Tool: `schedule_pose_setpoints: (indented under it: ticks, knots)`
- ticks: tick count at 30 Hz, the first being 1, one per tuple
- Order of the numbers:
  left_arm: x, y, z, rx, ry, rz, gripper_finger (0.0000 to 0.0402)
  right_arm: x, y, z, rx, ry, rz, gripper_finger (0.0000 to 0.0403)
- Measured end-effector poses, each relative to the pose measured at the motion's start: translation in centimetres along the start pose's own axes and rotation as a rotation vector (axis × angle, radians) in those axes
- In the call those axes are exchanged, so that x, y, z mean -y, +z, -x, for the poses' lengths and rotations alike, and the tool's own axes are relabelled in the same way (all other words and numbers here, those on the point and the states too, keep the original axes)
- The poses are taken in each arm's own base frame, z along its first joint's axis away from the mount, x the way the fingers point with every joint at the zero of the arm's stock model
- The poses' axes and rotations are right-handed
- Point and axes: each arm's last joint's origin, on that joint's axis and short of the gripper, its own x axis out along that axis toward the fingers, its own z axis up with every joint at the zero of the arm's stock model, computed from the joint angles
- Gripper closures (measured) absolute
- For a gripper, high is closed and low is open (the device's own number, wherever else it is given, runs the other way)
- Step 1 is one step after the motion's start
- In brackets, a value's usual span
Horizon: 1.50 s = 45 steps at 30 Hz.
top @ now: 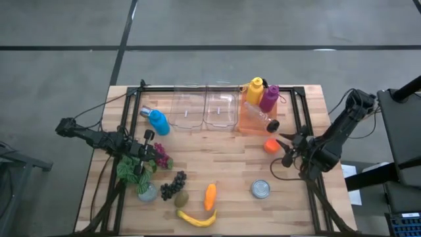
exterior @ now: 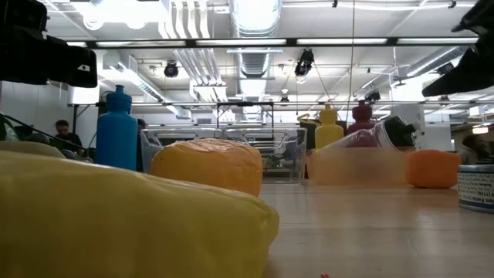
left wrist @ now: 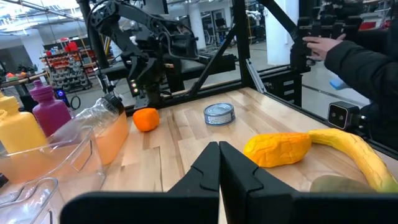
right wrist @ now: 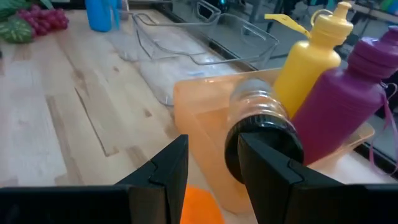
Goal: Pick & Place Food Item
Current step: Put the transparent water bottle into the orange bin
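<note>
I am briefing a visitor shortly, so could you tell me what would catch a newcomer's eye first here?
Probably the bright yellow bottle and purple bottle at the table's far right, standing in an orange container with a clear bottle lying across it. Next, the right pincer hovering open beside a small orange fruit, and the banana at the near edge.

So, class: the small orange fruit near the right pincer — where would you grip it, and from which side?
Grip the orange fruit across its middle, coming straight down from above. It is round and sits alone on bare wood, so any pair of opposite sides should work. Keep the fingers clear of the orange tub just behind it. The right pincer stands open beside the fruit.
</note>
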Motion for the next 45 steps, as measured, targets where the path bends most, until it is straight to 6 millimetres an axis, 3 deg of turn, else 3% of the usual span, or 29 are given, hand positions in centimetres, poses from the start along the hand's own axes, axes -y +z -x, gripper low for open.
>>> schedule_pose_setpoints:
  ticks: [5, 11, 17, 30, 33, 36, 41, 45]
  knots:
    - [0.0, 0.0, 0.0, 0.0, 0.0, 0.0, 0.04, 0.9, -0.3, 0.3, 0.052, 0.015, -0.074, 0.0266]
    - [0.0, 0.0, 0.0, 0.0, 0.0, 0.0, 0.04, 0.6, 1.0, 0.5, 0.239, 0.047, -0.208, 0.0266]
    - [0.0, 0.0, 0.0, 0.0, 0.0, 0.0, 0.04, -1.2, 2.5, 0.9, 0.222, 0.045, -0.145, 0.0266]
    - [0.0, 0.0, 0.0, 0.0, 0.0, 0.0, 0.04, -5.3, 9.0, 1.2, 0.212, 0.041, 0.067, 0.0266]
    - [0.0, 0.0, 0.0, 0.0, 0.0, 0.0, 0.04, -4.7, 10.7, 1.4, 0.217, 0.008, 0.151, 0.0266]
    - [0.0, 0.0, 0.0, 0.0, 0.0, 0.0, 0.04, -2.6, 12.1, 1.3, 0.19, -0.02, 0.112, 0.0266]
    - [0.0, 0.0, 0.0, 0.0, 0.0, 0.0, 0.04, 0.2, 12.1, 0.8, 0.097, 0.05, 0.075, 0.0266]
    - [0.0, 0.0, 0.0, 0.0, 0.0, 0.0, 0.04, 1.4, 11.0, 0.7, 0.1, 0.068, 0.095, 0.0266]
